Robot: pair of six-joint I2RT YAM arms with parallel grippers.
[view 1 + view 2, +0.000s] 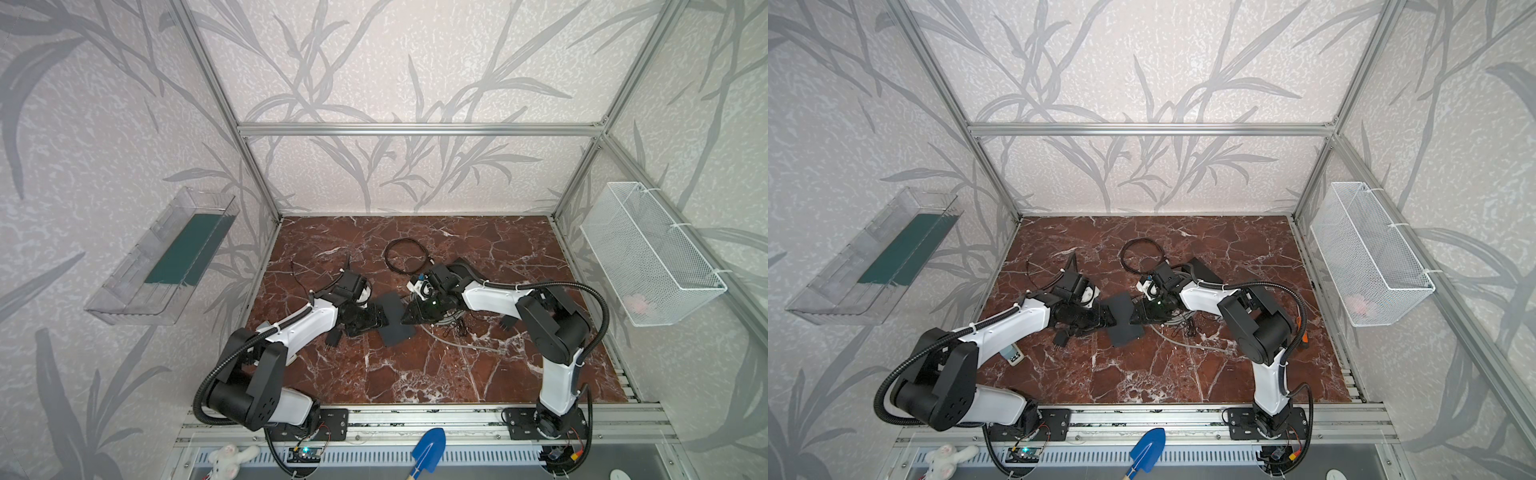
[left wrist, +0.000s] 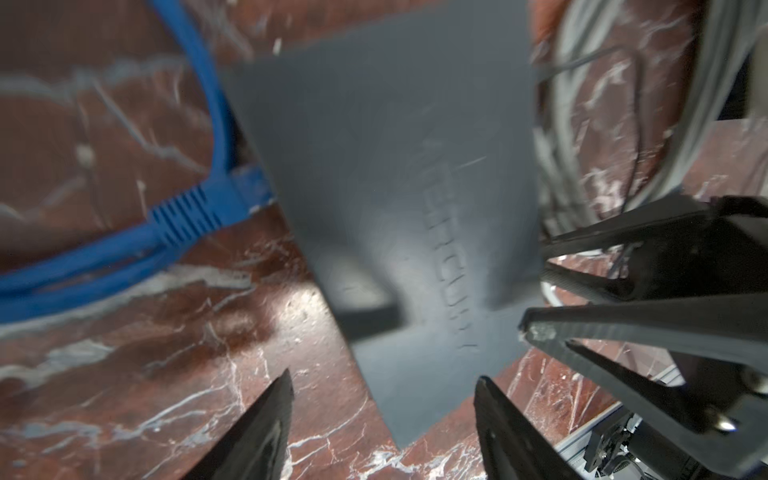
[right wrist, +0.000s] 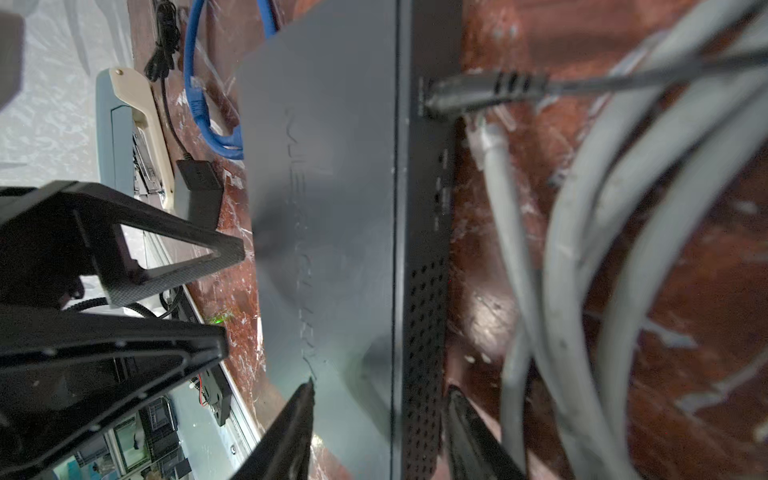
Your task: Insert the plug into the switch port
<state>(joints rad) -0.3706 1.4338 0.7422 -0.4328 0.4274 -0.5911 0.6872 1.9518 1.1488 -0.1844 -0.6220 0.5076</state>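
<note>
The switch [image 1: 467, 268], a flat dark grey slab, shows between my grippers in both top views [image 1: 1202, 269]; its sockets are hidden. My left gripper [image 2: 384, 378] stands open over one corner of it, holding nothing. My right gripper [image 3: 381, 386] is open too, its fingers either side of the slab's black perforated side. A blue cable's plug [image 2: 199, 210] lies with its tip against the slab's edge. A dark plug [image 3: 478, 91] sits in the slab's side, with a grey cable's clear plug [image 3: 484, 137] beside it.
A black cable coil [image 1: 405, 257] lies at the back, and grey cables [image 1: 449, 332] under my right gripper. Small black adapters [image 1: 332, 338] [image 1: 508, 322] lie on the marble. A beige and teal device [image 1: 1013, 355] lies beside my left arm. A wire basket [image 1: 648, 257] hangs on the right wall.
</note>
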